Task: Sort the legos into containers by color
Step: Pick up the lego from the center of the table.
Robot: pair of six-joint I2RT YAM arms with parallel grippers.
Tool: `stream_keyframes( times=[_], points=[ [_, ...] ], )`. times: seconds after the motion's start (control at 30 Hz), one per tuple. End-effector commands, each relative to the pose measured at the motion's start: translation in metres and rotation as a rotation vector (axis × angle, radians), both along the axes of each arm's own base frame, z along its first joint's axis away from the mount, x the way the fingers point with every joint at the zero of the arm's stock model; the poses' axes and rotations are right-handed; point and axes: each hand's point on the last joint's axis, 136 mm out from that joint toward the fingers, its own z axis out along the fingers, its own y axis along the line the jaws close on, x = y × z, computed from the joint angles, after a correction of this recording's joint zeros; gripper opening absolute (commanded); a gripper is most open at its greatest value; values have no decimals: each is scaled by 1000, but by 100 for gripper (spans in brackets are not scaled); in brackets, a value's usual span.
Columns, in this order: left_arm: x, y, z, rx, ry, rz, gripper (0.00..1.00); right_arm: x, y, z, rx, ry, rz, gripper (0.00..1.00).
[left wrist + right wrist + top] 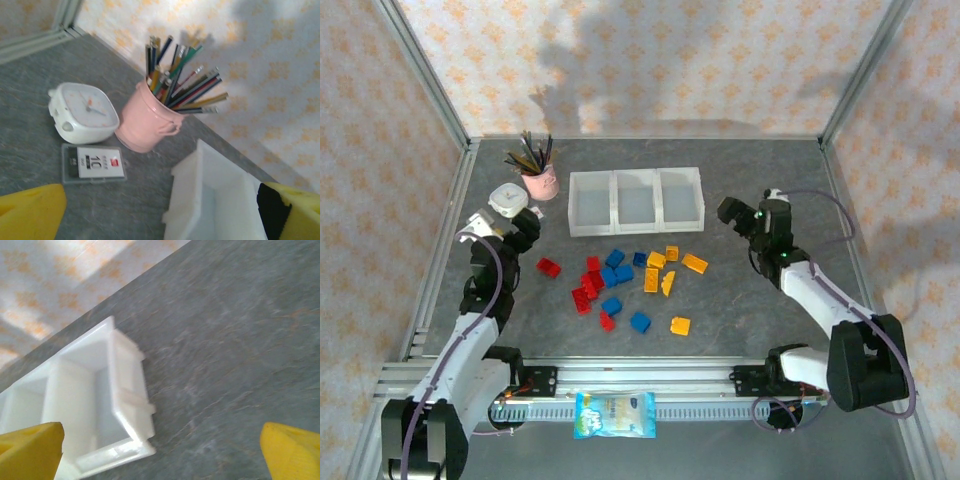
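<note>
We hold both pairs of jaws apart and empty, left gripper (pixel 161 214) left of the containers (pixel 570 206), right gripper (pixel 161 450) right of them, because the legos (pixel 617 275) lie unsorted just before all 3 bins.

containers (pixel 189 196) cut off btm edge, card (pixel 93 163) text blurred

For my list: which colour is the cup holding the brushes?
The cup is pink; the left wrist view shows it best.
</note>
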Motion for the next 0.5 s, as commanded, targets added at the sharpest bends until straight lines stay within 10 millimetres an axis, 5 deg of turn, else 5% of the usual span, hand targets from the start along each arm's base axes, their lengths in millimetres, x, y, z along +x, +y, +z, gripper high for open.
stream_keyframes(
  times=[0.0, 0.27, 0.47],
  points=[
    [-8, -34, -19, -61, 136, -137, 99, -9, 25, -3, -34, 54, 86, 100],
    [-24, -101, -49, -14, 364, -350, 99, -31, 93, -7, -78, 91, 263, 100],
    [-29, -132, -70, 105, 516, -431, 99, -53, 139, -16, -95, 110, 388, 100]
  ],
)
